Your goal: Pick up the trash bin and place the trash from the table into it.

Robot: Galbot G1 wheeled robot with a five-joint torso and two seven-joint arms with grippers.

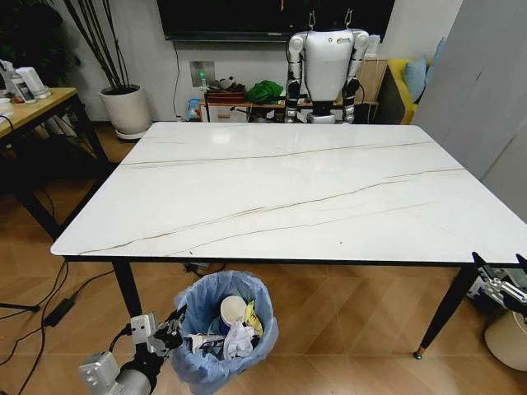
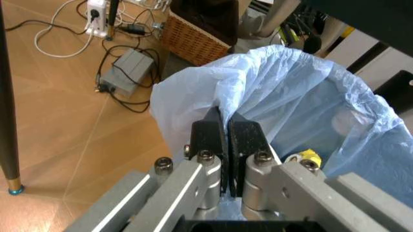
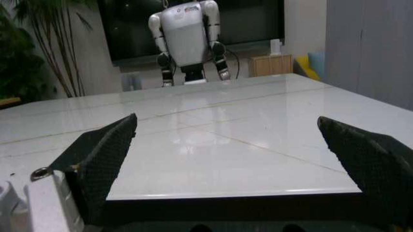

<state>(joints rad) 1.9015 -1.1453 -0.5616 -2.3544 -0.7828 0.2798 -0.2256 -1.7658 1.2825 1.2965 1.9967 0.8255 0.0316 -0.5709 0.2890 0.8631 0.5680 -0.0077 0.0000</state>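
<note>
Left pincer (image 2: 226, 133) clamps the blue-lined trash bin (image 1: 222, 329) by its rim below the worktop's (image 1: 288, 189) 6 o'clock edge; right pincer (image 3: 232, 145) gapes wide, empty, at the 4 o'clock corner.

head: high, downward | wrists: close, low | shared: table (image 1: 288, 189)

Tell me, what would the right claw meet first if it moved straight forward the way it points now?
Probably the near edge of the table. The right claw is open, low at the table's near right corner, pointing across the top. If it sits slightly above that edge, which is unclear, its way over the bare top looks free.
</note>
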